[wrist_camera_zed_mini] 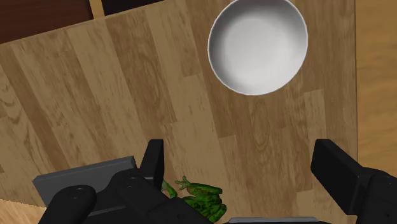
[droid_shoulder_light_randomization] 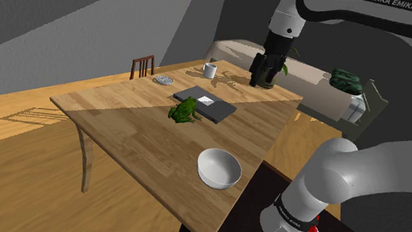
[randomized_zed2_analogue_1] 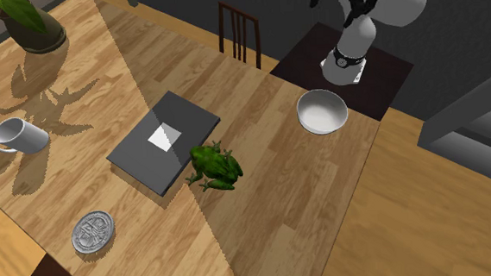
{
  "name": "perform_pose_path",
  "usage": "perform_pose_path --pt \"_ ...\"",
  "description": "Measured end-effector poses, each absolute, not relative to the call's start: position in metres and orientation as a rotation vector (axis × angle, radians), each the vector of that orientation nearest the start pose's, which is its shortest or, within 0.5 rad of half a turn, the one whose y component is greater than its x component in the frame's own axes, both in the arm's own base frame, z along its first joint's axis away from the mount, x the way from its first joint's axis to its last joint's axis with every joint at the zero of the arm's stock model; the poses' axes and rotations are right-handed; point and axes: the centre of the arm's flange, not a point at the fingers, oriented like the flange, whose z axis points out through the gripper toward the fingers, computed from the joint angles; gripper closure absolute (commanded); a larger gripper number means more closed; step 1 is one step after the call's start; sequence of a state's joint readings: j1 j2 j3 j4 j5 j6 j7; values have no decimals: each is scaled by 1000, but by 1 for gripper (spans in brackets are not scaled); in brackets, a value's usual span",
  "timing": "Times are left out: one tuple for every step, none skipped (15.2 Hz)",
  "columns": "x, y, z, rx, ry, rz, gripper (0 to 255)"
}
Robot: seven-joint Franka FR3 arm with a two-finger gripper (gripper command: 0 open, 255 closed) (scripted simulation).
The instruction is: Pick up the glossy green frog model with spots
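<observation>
Fingers [wrist_camera_zed_mini: 154, 159] stand wide apart and grip nothing; the gripper [wrist_camera_zed_mini: 242, 153] hangs clear above the wooden table [droid_shoulder_light_randomization: 139, 144]. The green spotted frog [wrist_camera_zed_mini: 202, 197] sits on the table beside the near finger, untouched. From the shoulder view, the frog [droid_shoulder_light_randomization: 184, 112] sits at the edge of a dark grey slab [droid_shoulder_light_randomization: 217, 107], with a white bowl [droid_shoulder_light_randomization: 219, 168] well apart. The second exterior view records a white mug [randomized_zed2_analogue_1: 15, 134] and a small round dish [randomized_zed2_analogue_1: 93, 231].

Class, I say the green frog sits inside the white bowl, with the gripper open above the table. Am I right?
No. The frog sits on the table beside the grey book, well apart from the bowl, as the second exterior view shows. The gripper is indeed open above the table.
</observation>
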State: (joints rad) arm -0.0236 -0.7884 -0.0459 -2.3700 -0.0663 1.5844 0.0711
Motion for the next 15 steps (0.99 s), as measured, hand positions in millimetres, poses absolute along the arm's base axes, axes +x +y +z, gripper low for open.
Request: perform_pose_path --pt "306 -32 586 -3169 200 -4 0" --pt "311 -36 582 -3160 204 -1 0" --pt "320 -42 580 -3147 210 3 0" --pt "330 -48 575 -3131 216 9 0" --pt "340 -55 572 -3115 224 13 0" --pt "350 -61 565 -3098 231 20 0" --pt "363 -68 557 -3080 239 25 0" --pt "373 -76 549 -3062 247 30 0" --pt "384 -84 543 -3044 254 35 0" --pt "394 -90 536 -3026 262 40 0" --pt "404 -97 531 -3008 269 46 0" --pt "415 -104 525 -2990 276 49 0" --pt "423 -113 515 -2972 284 55 0" --pt "436 -121 510 -2954 291 59 0" --pt "446 -127 502 -2936 298 65 0"
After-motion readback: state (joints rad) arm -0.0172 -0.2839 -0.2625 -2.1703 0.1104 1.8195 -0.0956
